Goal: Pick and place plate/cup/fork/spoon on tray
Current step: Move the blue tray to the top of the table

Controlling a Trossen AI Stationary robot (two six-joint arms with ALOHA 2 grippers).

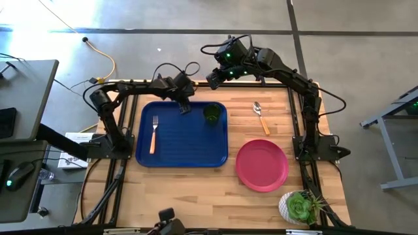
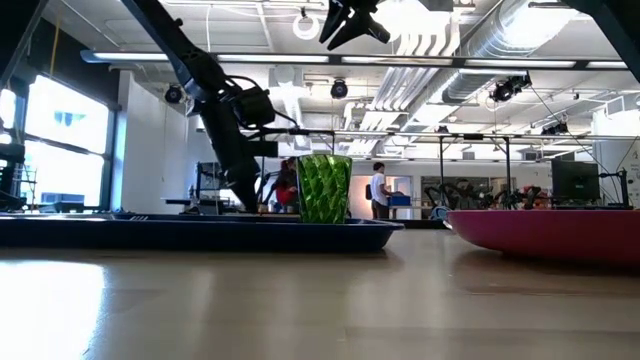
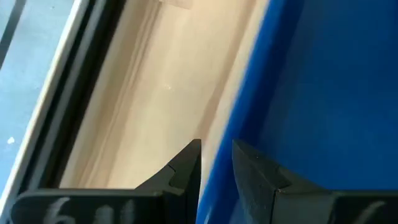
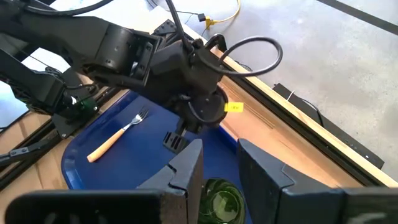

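Observation:
The dark blue tray (image 1: pixel 189 153) lies on the table's left half. The fork (image 1: pixel 154 134) lies flat on its left part, and the green cup (image 1: pixel 211 114) stands upright in its far right corner. The spoon (image 1: pixel 261 117) lies on the table right of the tray. The pink-red plate (image 1: pixel 262 165) lies flat near the right front. My left gripper (image 1: pixel 185 108) is over the tray's far rim (image 3: pixel 249 93), its fingers nearly together and empty. My right gripper (image 1: pixel 213 79) is high above the cup (image 4: pixel 219 202), its fingers nearly together and empty.
A white pot with a green succulent (image 1: pixel 300 207) stands at the table's near right corner. Bare wood lies along the near edge and between the tray and the plate. People show in the room beyond the table (image 2: pixel 378 190).

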